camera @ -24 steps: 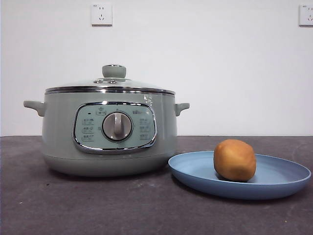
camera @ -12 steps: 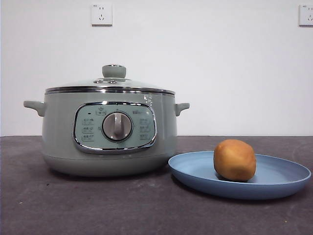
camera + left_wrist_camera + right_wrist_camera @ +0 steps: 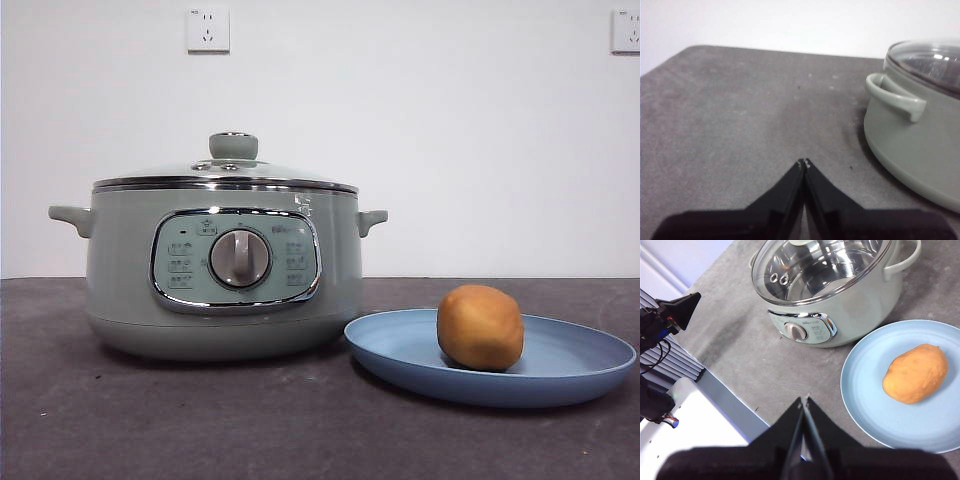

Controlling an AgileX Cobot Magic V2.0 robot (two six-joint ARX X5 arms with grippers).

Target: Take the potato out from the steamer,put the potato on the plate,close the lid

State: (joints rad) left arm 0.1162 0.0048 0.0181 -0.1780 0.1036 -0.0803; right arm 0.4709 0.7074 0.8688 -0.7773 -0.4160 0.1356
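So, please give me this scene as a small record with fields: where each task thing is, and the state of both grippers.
potato: lies on the plate
plate: on the table, beside the steamer
steamer: on the table, closed
lid: sits on the steamer
left gripper: shut, empty, above bare table near a steamer handle
right gripper: shut, empty, high above the table near the plate
task: appears done

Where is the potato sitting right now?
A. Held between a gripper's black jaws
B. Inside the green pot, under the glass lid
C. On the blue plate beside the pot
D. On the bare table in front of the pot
C: the potato rests on the blue plate next to the steamer, whose lid is on; through the glass, the right wrist view shows no potato inside.
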